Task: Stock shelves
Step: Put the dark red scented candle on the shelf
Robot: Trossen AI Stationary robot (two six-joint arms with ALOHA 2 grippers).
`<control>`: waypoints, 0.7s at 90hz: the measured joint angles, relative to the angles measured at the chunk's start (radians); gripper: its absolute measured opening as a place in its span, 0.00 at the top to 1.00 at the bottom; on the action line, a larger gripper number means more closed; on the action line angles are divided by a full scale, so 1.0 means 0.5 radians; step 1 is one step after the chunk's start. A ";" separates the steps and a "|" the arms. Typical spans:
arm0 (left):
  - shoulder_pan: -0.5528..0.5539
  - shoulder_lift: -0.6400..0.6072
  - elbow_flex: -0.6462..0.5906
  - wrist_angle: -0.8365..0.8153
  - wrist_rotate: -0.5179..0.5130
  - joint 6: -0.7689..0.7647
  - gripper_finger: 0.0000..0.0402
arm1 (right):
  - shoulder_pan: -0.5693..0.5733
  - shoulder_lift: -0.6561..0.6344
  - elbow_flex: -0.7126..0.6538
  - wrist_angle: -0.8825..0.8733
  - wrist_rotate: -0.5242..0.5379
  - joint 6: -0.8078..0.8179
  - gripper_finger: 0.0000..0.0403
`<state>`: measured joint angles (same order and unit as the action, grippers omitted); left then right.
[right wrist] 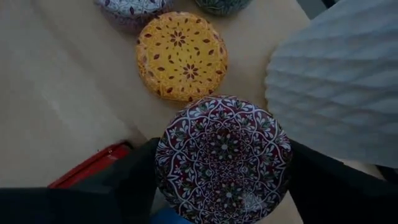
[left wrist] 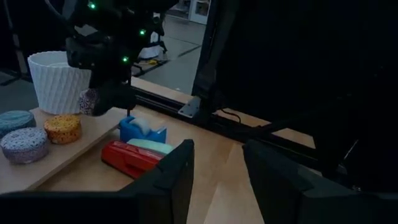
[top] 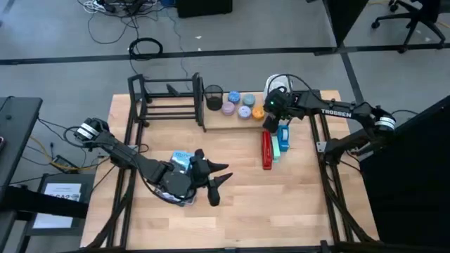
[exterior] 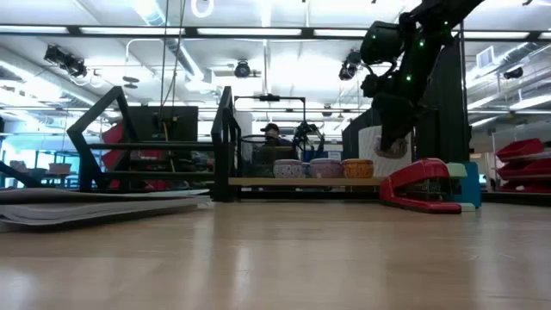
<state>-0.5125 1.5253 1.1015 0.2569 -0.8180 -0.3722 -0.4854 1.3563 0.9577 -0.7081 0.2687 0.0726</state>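
Red stapler [top: 266,150] beside blue tape dispenser [top: 283,138]; magazines [exterior: 95,207] lie flat.

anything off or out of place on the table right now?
Nothing spilled or damaged. The red stapler and blue tape dispenser lie on the tabletop, not on the pale wooden shelf board. The right gripper holds a dark-red patterned round tin over that board.

A round tin [right wrist: 222,160] is seen in dark red, covered with white and blue floral tracery. Beside it, a yellow tin [right wrist: 181,55] is dotted with red-brown petals. A white ribbed pot [left wrist: 58,79] is shown, and a purple speckled tin [left wrist: 23,144]. A red stapler [top: 266,150] and a blue tape dispenser [left wrist: 142,130] are picked out on pale wood.
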 joint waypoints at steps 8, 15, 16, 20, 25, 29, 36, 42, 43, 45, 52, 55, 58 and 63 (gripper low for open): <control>-0.002 0.000 0.000 0.000 0.001 -0.001 0.68 | 0.000 0.000 0.000 -0.003 0.000 -0.006 0.32; -0.002 0.000 0.000 0.000 0.001 -0.001 0.68 | 0.000 0.000 0.000 -0.003 -0.004 -0.007 0.32; -0.003 0.000 0.000 0.000 0.001 -0.002 0.68 | 0.000 0.000 0.000 -0.003 -0.005 -0.007 0.32; -0.009 0.000 0.000 0.000 0.000 -0.004 0.68 | 0.000 0.000 0.000 -0.003 -0.015 -0.009 0.32; -0.015 0.000 0.000 0.000 0.001 -0.004 0.68 | 0.000 0.000 0.000 -0.003 -0.024 -0.013 0.32; -0.021 0.000 0.000 0.000 0.001 -0.004 0.68 | 0.000 0.000 0.000 -0.005 -0.027 -0.014 0.31; -0.028 0.000 -0.001 0.002 0.001 -0.004 0.68 | 0.000 0.000 0.000 -0.006 -0.041 -0.014 0.31; -0.029 0.000 -0.001 0.002 0.001 -0.004 0.68 | 0.001 0.000 0.000 -0.004 -0.058 -0.015 0.31; -0.029 0.000 -0.001 0.002 0.001 -0.004 0.68 | 0.002 0.000 0.000 -0.004 -0.059 -0.014 0.31; -0.029 0.000 0.000 0.004 0.001 -0.003 0.68 | 0.008 0.000 0.000 -0.004 -0.059 -0.014 0.31; -0.029 0.000 -0.001 0.015 0.001 -0.003 0.68 | 0.037 0.000 0.000 -0.005 -0.067 -0.006 0.31; -0.028 0.000 -0.001 0.018 0.001 -0.003 0.68 | 0.052 0.000 0.000 -0.003 -0.082 -0.009 0.31; -0.028 0.000 0.000 0.019 0.000 -0.003 0.68 | 0.068 0.000 0.000 0.003 -0.105 -0.028 0.31; -0.028 0.000 0.000 0.019 0.000 -0.002 0.68 | 0.102 0.004 -0.002 0.008 -0.144 -0.054 0.31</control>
<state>-0.5266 1.5253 1.1014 0.2665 -0.8180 -0.3733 -0.4343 1.3584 0.9566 -0.7043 0.1968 0.0456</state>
